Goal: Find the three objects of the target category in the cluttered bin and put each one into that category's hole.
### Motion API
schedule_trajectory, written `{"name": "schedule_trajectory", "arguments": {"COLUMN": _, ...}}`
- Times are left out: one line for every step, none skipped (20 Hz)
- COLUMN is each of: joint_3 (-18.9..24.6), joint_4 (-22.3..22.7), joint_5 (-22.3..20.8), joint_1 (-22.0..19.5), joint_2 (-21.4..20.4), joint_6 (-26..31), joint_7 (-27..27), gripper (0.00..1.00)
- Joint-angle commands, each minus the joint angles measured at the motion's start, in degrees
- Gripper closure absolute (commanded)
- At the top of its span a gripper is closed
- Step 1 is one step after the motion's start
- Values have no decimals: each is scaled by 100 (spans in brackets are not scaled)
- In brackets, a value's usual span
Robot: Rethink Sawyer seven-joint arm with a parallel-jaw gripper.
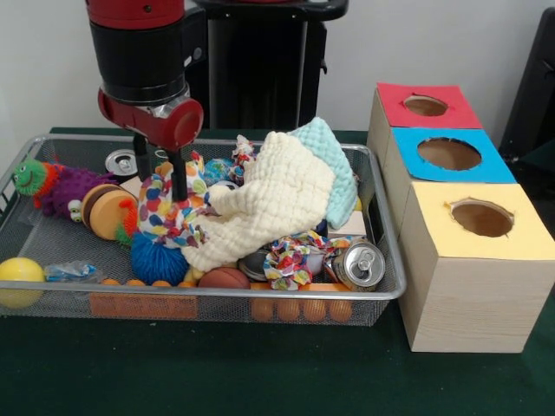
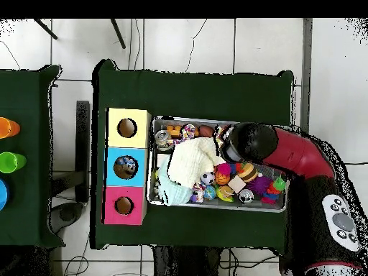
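Nearest the camera in the front view, along the lower rim of the wire-mesh bin (image 1: 260, 297), lie a row of small orange balls (image 1: 299, 308), a yellow ball (image 1: 17, 274) at lower left, and beside it a crumpled clear plastic bottle with a blue label (image 1: 71, 272), lying flat on the mesh. That is the only 1 of the 3 bottles I can pick out; any others are hidden, perhaps under the cream knitted cloth (image 1: 269, 204) and pale blue cloth (image 1: 329, 160) heaped at centre. The gripper (image 1: 159, 173) hangs in the upper left of the frame, its 2 dark fingers parted, 1 touching or buried in the spotted multicolour toy (image 1: 165, 208), holding nothing I can see. This looks like the search step, with the arm probing the clutter. The next move probably calls for shifting the spotted thing aside before closing on the thin bottle without crushing it, then carrying it to the blue-surround hole (image 1: 448, 153), the middle of the 3 on the wooden box at right. A silver can (image 1: 359, 263) at lower right is not wanted. The overhead view shows something pale already inside the blue hole (image 2: 126, 166), which the front view hides, but the arm covers the gripper there.
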Motion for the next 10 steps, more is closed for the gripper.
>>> {"name": "schedule_trajectory", "arguments": {"joint_3": 548, "joint_4": 652, "joint_5": -86, "joint_1": -6, "joint_2": -51, "joint_6": -151, "joint_7": -364, "gripper": 0}}
{"name": "schedule_trajectory", "arguments": {"joint_3": 562, "joint_4": 769, "joint_5": -32, "joint_1": -19, "joint_2": -115, "joint_6": -114, "joint_7": -343, "gripper": 0}}
{"name": "schedule_trajectory", "arguments": {"joint_3": 558, "joint_4": 877, "joint_5": -16, "joint_1": -22, "joint_2": -190, "joint_6": -133, "joint_7": -324, "gripper": 0}}
{"name": "schedule_trajectory", "arguments": {"joint_3": 556, "joint_4": 1073, "joint_5": 16, "joint_1": -35, "joint_2": -307, "joint_6": -203, "joint_7": -279, "gripper": 0}}
{"name": "schedule_trajectory", "arguments": {"joint_3": 551, "joint_4": 1213, "joint_5": 34, "joint_1": -32, "joint_2": -377, "joint_6": -259, "joint_7": -235, "gripper": 0}}
{"name": "schedule_trajectory", "arguments": {"joint_3": 542, "joint_4": 1313, "joint_5": 36, "joint_1": -31, "joint_2": -440, "joint_6": -310, "joint_7": -210, "gripper": 0}}
{"name": "schedule_trajectory", "arguments": {"joint_3": 538, "joint_4": 1383, "joint_5": 36, "joint_1": -31, "joint_2": -477, "joint_6": -350, "joint_7": -188, "gripper": 0}}
{"name": "schedule_trajectory", "arguments": {"joint_3": 540, "joint_4": 1472, "joint_5": 42, "joint_1": -42, "joint_2": -519, "joint_6": -404, "joint_7": -167, "gripper": 0}}
{"name": "schedule_trajectory", "arguments": {"joint_3": 542, "joint_4": 1564, "joint_5": 49, "joint_1": -45, "joint_2": -559, "joint_6": -452, "joint_7": -143, "gripper": 0}}
{"name": "schedule_trajectory", "arguments": {"joint_3": 536, "joint_4": 1620, "joint_5": 45, "joint_1": -44, "joint_2": -584, "joint_6": -493, "joint_7": -120, "gripper": 0}}
